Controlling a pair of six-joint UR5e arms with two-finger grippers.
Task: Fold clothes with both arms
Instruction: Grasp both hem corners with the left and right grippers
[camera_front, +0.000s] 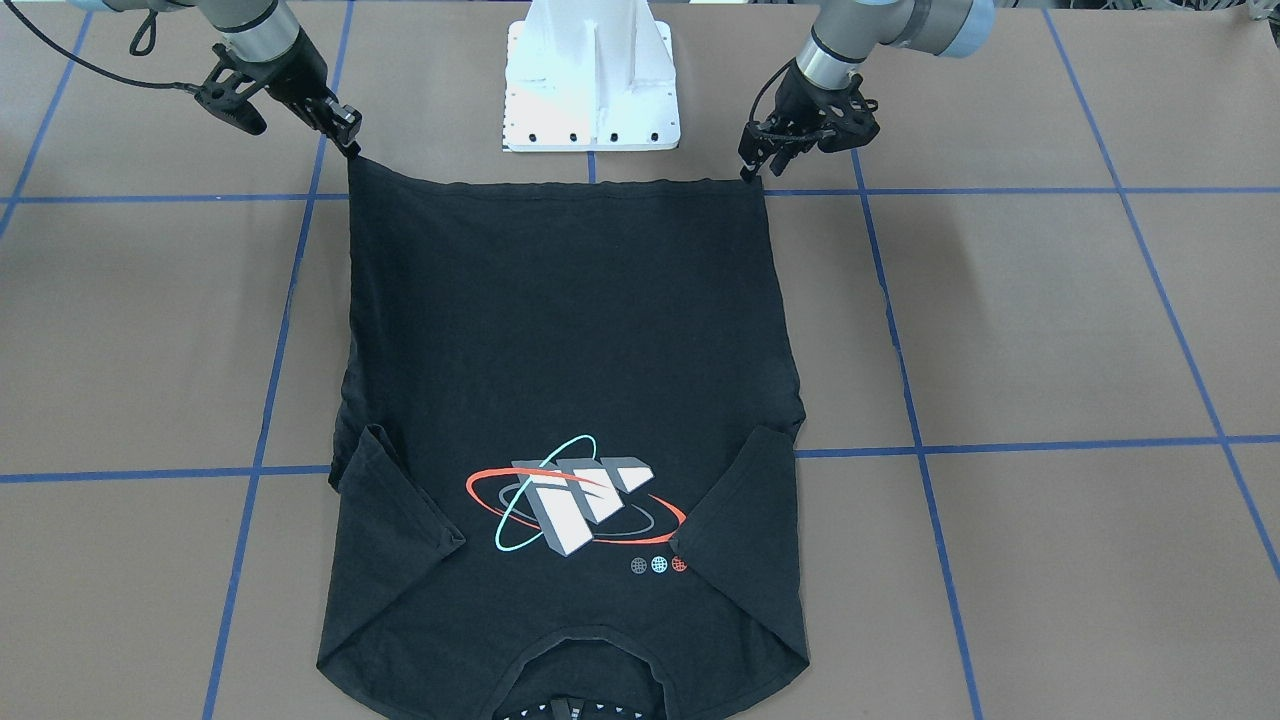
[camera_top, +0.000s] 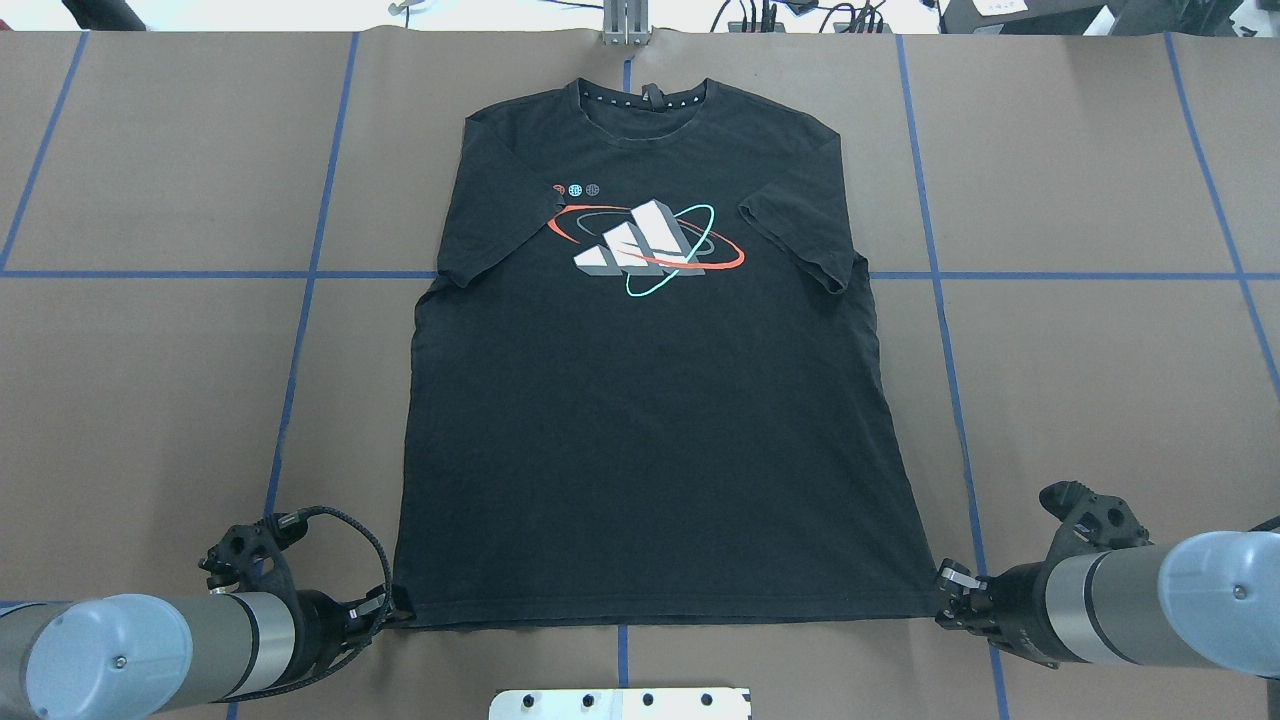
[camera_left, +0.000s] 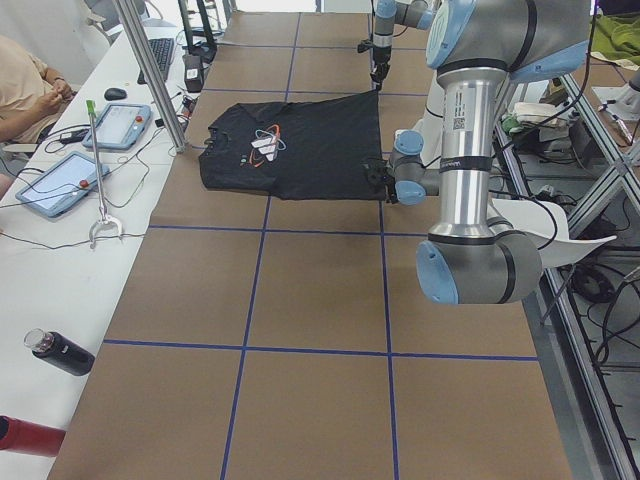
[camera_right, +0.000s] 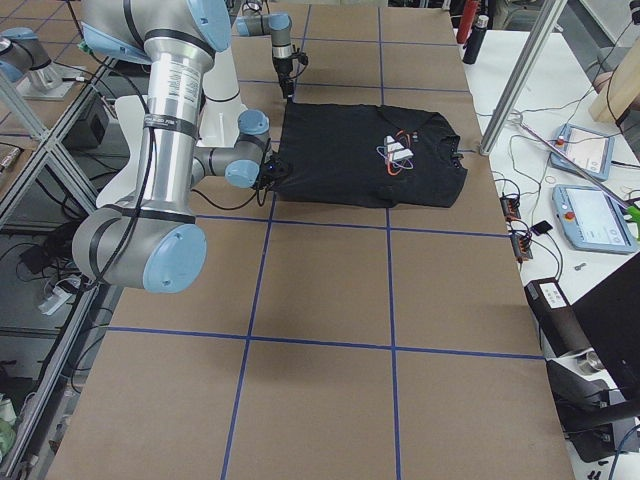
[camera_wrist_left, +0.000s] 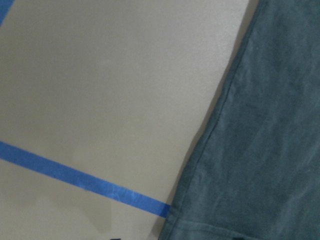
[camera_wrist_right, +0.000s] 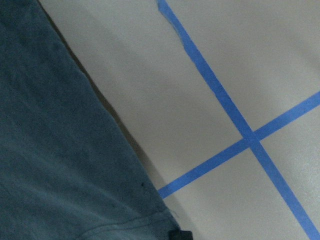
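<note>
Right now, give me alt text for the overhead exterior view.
A black T-shirt lies flat, print up, collar away from the robot, on the table. The right gripper holds a near hem corner; the left gripper, still open, is closing on the other.

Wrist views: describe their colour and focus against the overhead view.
Left wrist view: shirt looks washed-out teal, table pale grey, slightly soft. Right wrist view: same cast and softness. Overhead view: shirt true black, table brown, edges crisp.
</note>
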